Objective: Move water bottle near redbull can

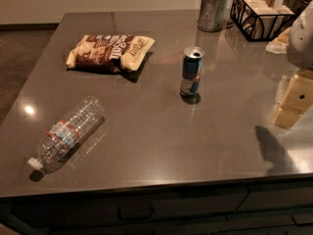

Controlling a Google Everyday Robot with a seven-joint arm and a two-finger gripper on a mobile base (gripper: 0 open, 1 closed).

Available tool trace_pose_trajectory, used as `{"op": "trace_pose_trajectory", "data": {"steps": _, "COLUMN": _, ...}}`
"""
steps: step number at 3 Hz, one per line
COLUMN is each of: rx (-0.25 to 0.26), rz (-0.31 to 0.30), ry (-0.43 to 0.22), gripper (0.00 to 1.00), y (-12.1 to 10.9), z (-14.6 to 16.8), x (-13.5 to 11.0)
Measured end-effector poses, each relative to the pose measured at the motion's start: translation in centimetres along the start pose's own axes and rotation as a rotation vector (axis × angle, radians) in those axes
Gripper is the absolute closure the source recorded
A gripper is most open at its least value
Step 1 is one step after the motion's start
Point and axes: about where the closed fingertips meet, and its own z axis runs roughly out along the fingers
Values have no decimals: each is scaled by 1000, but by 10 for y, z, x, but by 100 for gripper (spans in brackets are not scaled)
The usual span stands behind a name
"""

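The water bottle (66,133) lies on its side near the front left of the grey counter (161,131), with its white cap pointing to the front left corner. The redbull can (191,71) stands upright near the middle of the counter, well to the right of and behind the bottle. My gripper (292,104) is at the right edge of the view, above the counter's right side. It is far from the bottle, to the right of the can, and holds nothing that I can see.
A brown and white snack bag (110,52) lies behind the bottle, left of the can. A grey metal cup (212,12) and a black wire basket (259,14) stand at the back right. The counter's front edge runs below the bottle, with drawers under it.
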Motion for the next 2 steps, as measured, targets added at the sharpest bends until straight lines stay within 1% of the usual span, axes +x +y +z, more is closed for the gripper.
{"op": "trace_pose_trajectory", "data": {"steps": 1, "rx": 0, "rz": 0, "ry": 0, "gripper": 0, "y": 0, "z": 0, "x": 0}}
{"op": "trace_pose_trajectory", "data": {"steps": 2, "rx": 12, "rz": -53, "ry": -25, "gripper": 0, "y": -5, "z": 5, "x": -24}}
